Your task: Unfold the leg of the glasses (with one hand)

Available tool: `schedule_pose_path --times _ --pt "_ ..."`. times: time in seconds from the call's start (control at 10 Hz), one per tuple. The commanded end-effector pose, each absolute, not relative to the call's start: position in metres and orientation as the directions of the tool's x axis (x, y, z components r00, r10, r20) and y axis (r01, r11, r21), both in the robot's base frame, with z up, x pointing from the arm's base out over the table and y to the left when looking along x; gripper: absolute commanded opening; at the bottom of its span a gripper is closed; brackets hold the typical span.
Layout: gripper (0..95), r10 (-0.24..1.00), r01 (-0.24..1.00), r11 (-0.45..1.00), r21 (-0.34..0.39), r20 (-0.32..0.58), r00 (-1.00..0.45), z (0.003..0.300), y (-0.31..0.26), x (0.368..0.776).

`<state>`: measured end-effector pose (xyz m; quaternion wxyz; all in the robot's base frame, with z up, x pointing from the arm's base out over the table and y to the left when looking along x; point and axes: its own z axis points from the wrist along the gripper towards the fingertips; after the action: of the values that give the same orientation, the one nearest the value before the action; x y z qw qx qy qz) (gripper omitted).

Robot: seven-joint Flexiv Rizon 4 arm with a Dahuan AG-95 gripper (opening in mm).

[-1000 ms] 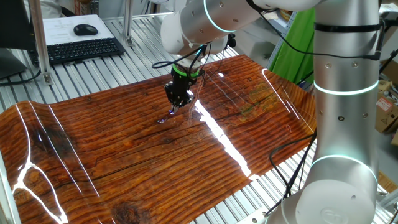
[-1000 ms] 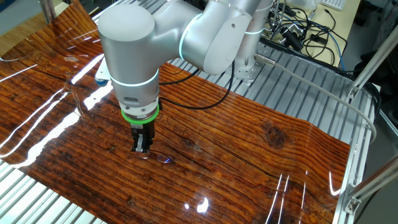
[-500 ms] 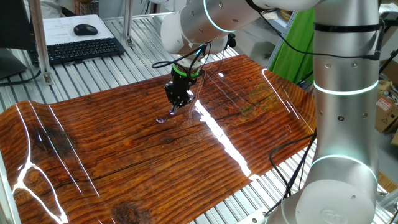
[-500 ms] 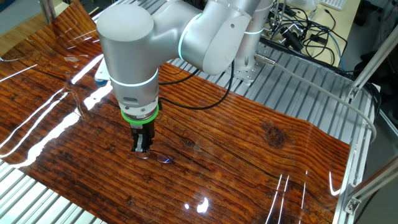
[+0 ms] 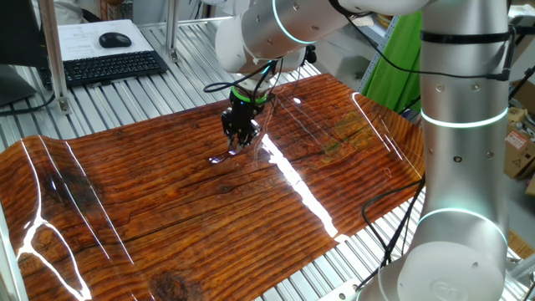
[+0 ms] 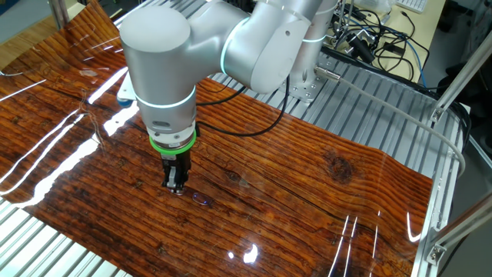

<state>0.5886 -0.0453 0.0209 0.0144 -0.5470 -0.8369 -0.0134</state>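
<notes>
An end effector point(image 6: 176, 187) poised fingertips-down on the glossy wooden worktop point(image 6: 323, 192), its grip state impossible to tell, meets the tiny wire glasses point(image 6: 198, 198) lying just beside it, seemingly featherlight, fragile and slippery, best pinched along the hair-fine leg.

Arm bent over, wrist vertical, green ring above gripper point(image 5: 236, 145) point(image 6: 176, 187). Gripper pts straight down, tips right at table level. Black fingers point(image 6: 172, 178) close together, narrow gap; can't tell if clamped on anything.
</notes>
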Motion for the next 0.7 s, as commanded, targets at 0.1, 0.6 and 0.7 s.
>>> schedule_pose_path --times 0.1,0.6,0.7 --pt "0.0 0.916 0.918 0.398 0.007 0.046 -0.397 0.0241 -0.0467 0.5917" --pt "0.0 0.918 0.919 0.394 0.01 0.052 -0.394 0.0232 -0.0468 0.5917" --pt "0.0 0.918 0.919 0.394 0.009 0.052 -0.394 0.0232 -0.0468 0.5917"
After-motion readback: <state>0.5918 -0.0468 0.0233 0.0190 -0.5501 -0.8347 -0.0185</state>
